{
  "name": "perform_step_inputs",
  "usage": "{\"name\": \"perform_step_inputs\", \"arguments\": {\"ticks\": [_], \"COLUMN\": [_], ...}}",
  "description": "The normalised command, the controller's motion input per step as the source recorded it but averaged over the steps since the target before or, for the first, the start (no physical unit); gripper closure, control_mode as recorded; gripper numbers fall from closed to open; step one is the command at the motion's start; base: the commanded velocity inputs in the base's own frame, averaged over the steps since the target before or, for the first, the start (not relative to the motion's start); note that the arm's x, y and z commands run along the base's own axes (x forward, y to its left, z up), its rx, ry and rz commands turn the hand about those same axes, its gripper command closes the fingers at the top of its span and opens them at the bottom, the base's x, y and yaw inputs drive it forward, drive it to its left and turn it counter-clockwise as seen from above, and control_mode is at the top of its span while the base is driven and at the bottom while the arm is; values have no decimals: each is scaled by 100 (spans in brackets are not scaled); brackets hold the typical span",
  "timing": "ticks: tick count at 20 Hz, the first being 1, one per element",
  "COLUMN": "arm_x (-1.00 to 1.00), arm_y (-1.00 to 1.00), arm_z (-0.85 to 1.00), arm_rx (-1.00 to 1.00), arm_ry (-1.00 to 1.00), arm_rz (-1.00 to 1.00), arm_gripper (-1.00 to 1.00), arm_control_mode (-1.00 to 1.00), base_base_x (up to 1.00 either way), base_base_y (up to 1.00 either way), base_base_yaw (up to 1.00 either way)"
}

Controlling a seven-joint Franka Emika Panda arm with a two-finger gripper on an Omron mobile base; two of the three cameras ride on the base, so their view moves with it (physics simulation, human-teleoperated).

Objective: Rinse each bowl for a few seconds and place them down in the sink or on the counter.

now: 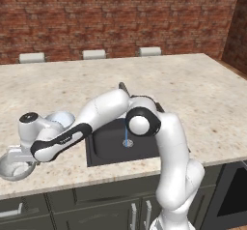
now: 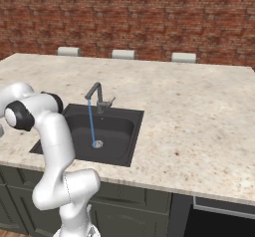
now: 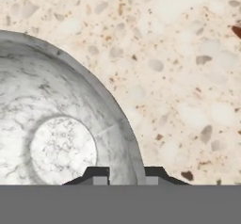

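Bowls both wait unrinsed on the counter (image 1: 193, 93) left of the sink (image 1: 108, 149); we straddle the speckled bowl (image 3: 56, 138) rim, gripper (image 3: 126, 173) parted, tap running.

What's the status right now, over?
Gripper straddling grey bowl rim, jaws apart, not shut. Bowl on counter left of sink; other bowl just behind. Faucet running. Nothing in the way.
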Motion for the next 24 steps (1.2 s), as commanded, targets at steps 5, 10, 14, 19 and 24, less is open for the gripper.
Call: {"name": "perform_step_inputs", "arguments": {"ticks": [5,10,14,19,24], "arm_x": [-31,-4,9,6,-33], "arm_y": [-21,-48,-36,-50,-82], "arm_z": [52,68,62,64,52], "arm_rx": [0,0,-3,0,1], "arm_ry": [-7,-7,0,3,-6], "arm_rz": [-5,-18,-30,-30,-9], "arm_gripper": [100,100,100,100,100], "arm_control_mode": [-100,-100,-100,-100,-100], "base_base_x": [0,0,0,0,0], "base_base_y": [0,0,0,0,0], "base_base_yaw": [0,0,0,0,0]}}
